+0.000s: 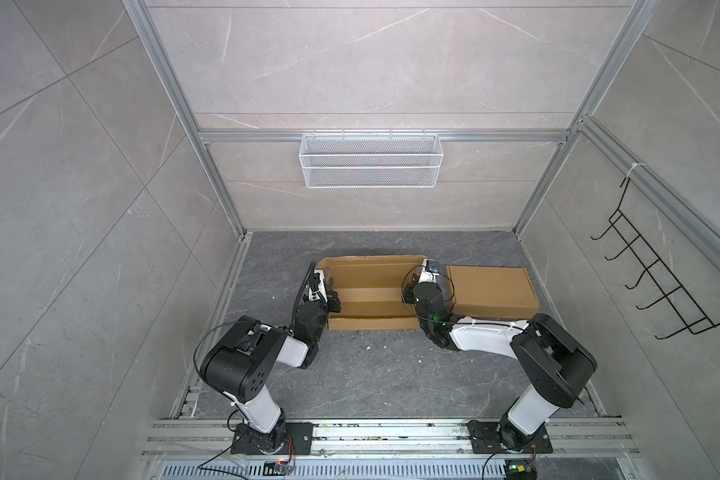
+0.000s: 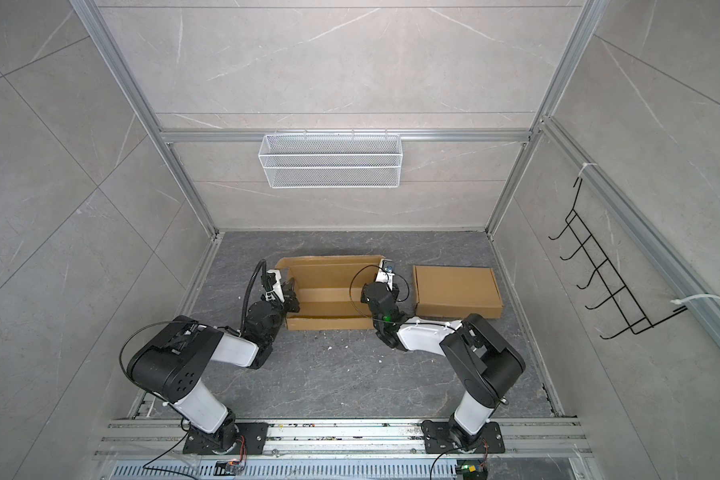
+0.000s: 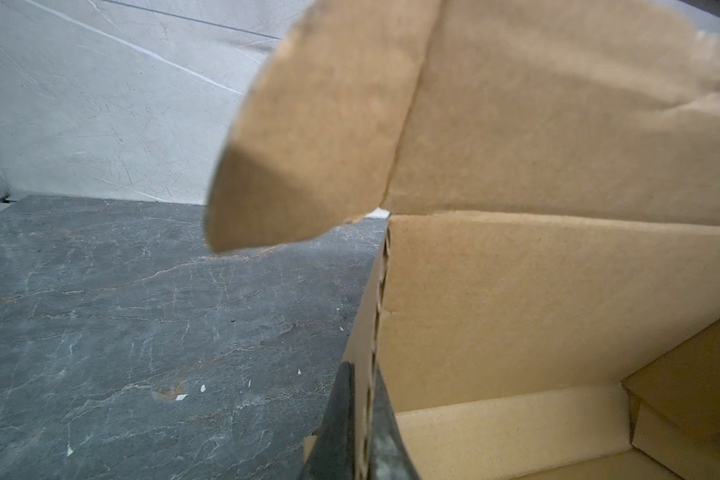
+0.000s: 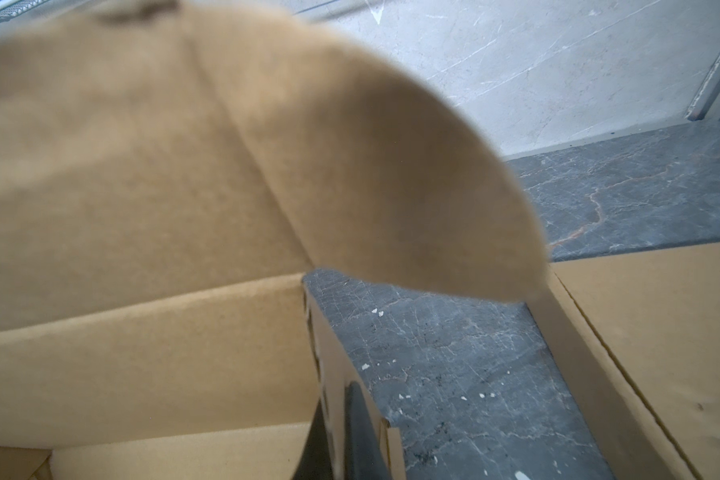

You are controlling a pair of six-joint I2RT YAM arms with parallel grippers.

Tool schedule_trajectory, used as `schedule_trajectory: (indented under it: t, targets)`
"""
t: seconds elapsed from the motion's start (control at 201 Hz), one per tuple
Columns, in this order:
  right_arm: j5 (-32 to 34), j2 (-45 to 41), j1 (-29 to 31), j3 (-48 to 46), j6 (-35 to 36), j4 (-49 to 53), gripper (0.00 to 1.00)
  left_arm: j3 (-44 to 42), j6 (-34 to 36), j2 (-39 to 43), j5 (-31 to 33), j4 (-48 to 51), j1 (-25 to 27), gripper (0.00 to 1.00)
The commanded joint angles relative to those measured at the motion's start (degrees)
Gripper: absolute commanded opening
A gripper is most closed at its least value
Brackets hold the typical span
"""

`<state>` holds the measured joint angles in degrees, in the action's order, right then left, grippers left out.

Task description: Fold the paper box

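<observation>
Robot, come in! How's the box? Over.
Left gripper, right gripper shut on end walls of open brown cardboard box. Lid up. Closed brown cardboard box alongside.

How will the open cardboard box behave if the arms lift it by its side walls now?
The open box is corrugated, as its cut edge shows, so pinched walls probably stay fairly stiff. Its rounded lid flap juts out unsupported and will likely swing. With the left end effector and right end effector at opposite ends, it should lift level.

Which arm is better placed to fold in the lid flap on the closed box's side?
Right. The right gripper is shut on the wall of the open box nearest that flap, beside the closed box; the left gripper clamps the opposite wall.
</observation>
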<state>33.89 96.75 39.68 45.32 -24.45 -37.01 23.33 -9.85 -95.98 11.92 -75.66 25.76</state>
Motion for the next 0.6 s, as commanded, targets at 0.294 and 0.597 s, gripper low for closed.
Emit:
schedule_trajectory:
  t: [0.294,0.597]
  targets:
    - [-12.3,-3.2,1.7,-3.0,-1.9,4.7,0.11,-5.2,2.8,-3.2,-6.5,-5.4,2.0,0.0]
    - [-15.2,-7.5,0.5,-5.5,-2.3,9.2,0.26,-7.0,5.6,-2.0,-6.4,-5.4,1.9,0.0]
